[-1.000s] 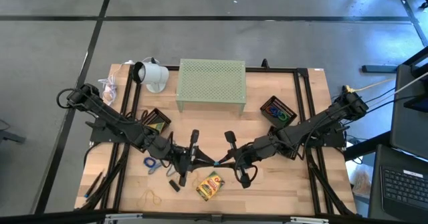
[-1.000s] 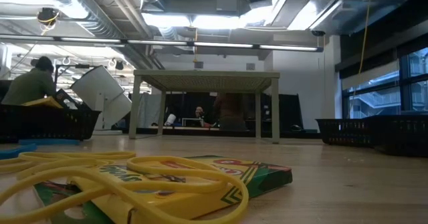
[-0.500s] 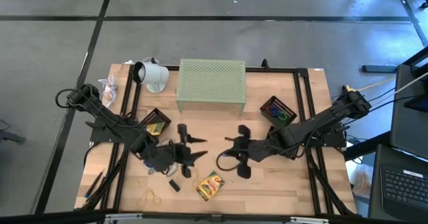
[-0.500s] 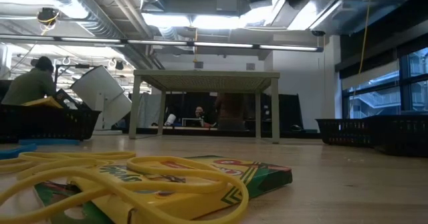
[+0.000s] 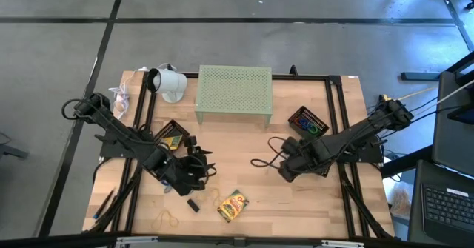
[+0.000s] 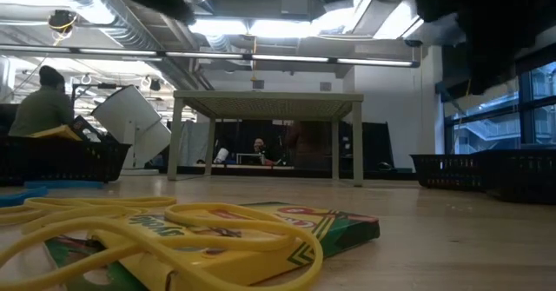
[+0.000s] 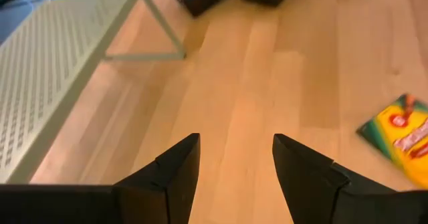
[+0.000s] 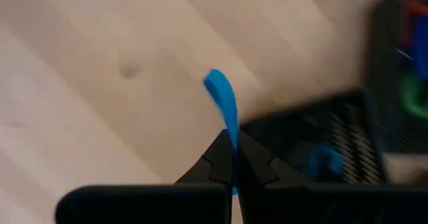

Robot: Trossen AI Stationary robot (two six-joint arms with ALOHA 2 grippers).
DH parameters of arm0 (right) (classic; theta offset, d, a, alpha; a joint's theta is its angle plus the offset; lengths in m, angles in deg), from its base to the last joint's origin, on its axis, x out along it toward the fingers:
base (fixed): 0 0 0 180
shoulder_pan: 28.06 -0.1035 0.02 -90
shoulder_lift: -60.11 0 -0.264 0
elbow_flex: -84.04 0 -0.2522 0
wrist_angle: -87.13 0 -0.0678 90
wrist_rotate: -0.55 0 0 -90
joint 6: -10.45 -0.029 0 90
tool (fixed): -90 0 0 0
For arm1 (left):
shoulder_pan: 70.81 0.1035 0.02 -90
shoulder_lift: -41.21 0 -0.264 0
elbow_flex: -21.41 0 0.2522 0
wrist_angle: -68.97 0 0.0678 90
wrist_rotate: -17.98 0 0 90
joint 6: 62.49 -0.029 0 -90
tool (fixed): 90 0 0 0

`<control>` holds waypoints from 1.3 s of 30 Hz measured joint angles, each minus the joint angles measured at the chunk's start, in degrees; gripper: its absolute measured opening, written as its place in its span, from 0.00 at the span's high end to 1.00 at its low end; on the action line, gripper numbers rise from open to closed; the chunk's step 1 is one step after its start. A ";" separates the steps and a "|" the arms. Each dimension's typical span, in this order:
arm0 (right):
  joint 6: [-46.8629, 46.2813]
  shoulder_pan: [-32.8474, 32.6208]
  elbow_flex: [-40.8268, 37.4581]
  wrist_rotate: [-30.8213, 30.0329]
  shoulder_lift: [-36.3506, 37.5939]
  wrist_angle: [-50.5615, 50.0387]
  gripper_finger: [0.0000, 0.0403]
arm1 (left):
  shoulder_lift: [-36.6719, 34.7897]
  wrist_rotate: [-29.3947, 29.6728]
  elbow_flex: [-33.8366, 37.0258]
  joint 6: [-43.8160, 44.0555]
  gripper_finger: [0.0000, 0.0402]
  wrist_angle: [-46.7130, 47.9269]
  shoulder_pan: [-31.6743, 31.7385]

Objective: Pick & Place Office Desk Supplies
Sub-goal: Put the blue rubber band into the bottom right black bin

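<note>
Light wood table (image 5: 326, 203) sitting on grey floor, left gripper (image 7: 234, 158) hanging released near pale green stand (image 5: 234, 89), right gripper (image 8: 233, 158) pinching blue clip ring (image 8: 222, 103) beside black mesh tray (image 5: 308, 122), crayon box (image 5: 232, 204) lying well in front of stand, person (image 6: 42, 109) sitting in room behind.

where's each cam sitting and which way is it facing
High: above the table, facing straight down; both arms, left claw, right claw.
Low: at tabletop height, facing level across to the stand; arms dark at the top.
Left wrist: past open fingers at bare wood.
Right wrist: past its shut claw pinching a blue ring.
Shared: crayon box in high, low and left wrist.
</note>
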State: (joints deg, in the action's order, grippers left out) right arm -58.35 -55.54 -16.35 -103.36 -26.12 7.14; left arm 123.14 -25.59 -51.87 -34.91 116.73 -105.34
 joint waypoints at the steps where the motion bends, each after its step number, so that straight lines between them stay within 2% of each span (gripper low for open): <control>1: -1.50 -0.09 0.00 0.00 0.00 -1.81 0.99 | 0.00 -0.09 0.08 0.84 0.54 1.05 0.00; 6: -7.35 -0.11 0.00 0.40 -0.20 -9.43 0.99 | 0.02 0.07 0.10 3.68 0.54 4.48 0.00; 12: -11.60 -0.12 0.00 4.15 -0.20 -13.51 0.97 | 0.02 -0.64 0.10 4.13 0.54 5.13 0.00; 20: -13.68 -0.10 0.00 4.52 -0.20 -17.31 0.80 | 0.01 -2.30 0.10 4.24 0.54 5.27 0.00; 25: -13.43 -0.10 0.00 4.28 -0.20 -17.45 0.65 | 0.02 -7.78 0.10 4.86 0.54 5.29 0.00; 30: -13.29 -0.14 0.00 1.47 -0.20 -16.29 0.53 | 0.03 -19.39 0.10 7.71 0.54 5.77 0.00; 36: -13.26 -0.16 0.00 -2.49 -0.20 -13.56 0.47 | 2.60 -29.52 0.10 9.59 0.53 9.58 0.02; 39: -13.25 -0.16 0.00 -3.51 -0.20 -12.47 0.48 | 4.85 -31.20 0.12 10.11 0.50 13.46 0.40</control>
State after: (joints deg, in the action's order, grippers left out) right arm -71.60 -55.70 -16.35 -106.87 -26.32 -5.34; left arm 127.99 -56.80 -51.75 -24.80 130.19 -104.94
